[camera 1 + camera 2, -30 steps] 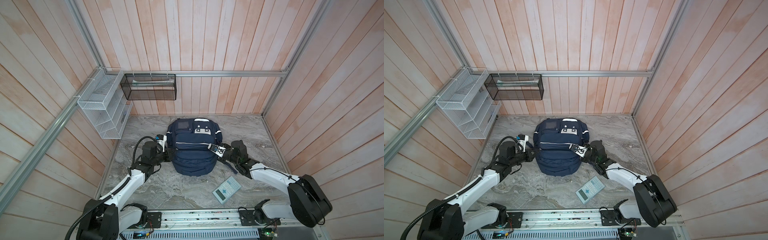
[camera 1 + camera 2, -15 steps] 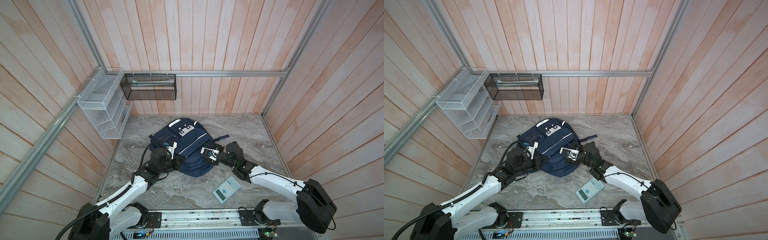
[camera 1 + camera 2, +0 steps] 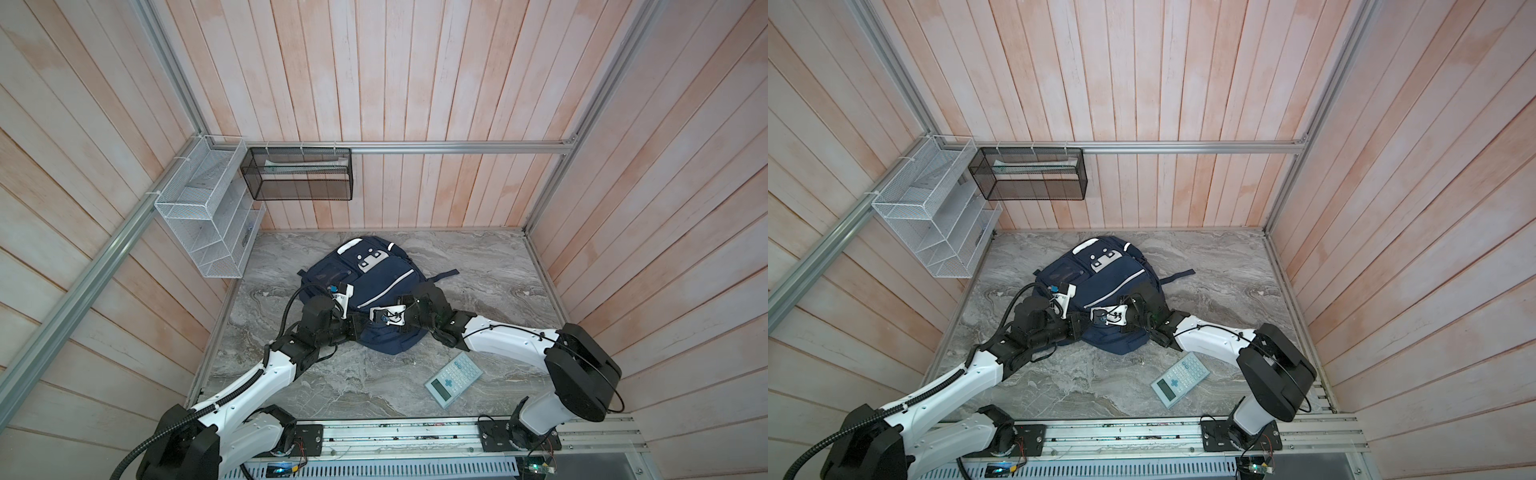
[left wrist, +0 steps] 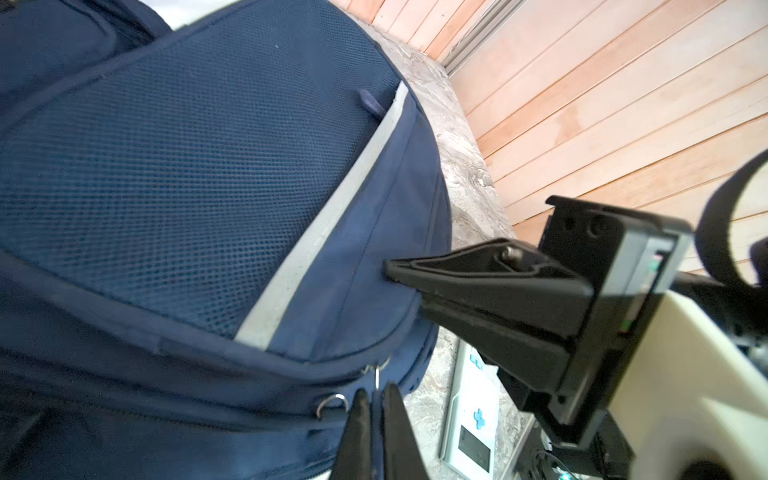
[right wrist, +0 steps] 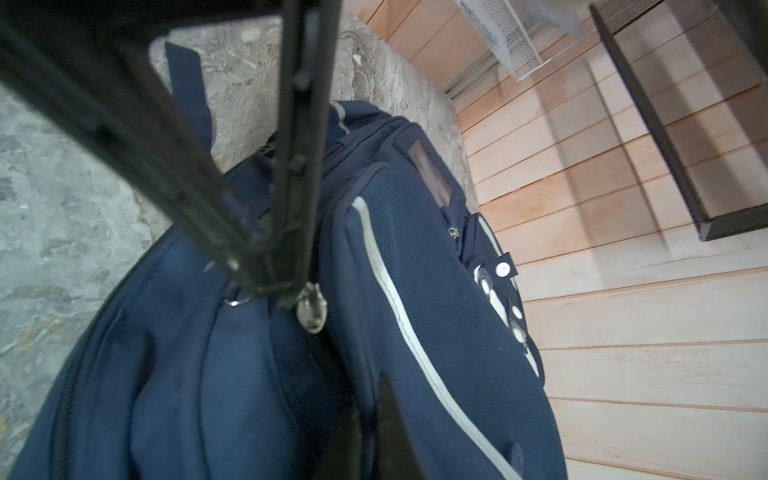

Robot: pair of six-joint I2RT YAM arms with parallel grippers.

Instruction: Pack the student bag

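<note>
The student bag [image 3: 376,286] lies on the surface [image 3: 478,270], near the calculator [image 3: 454,381] but apart; at its calculator-side end the left tool [image 4: 376,411] is clenched at a zipper pull [image 5: 311,313], the right tool [image 4: 390,268] clenched empty, tips against its fabric

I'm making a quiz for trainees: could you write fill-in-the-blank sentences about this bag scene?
The one loose item on the table outside the student bag is a ___.
The left tool and the right tool are both ___ (open or shut).
The wire rack beside the black mesh basket is coloured ___.
The zipper pull sits between the fingertips of the ___ tool.
Missing words: calculator; shut; white; left.
</note>
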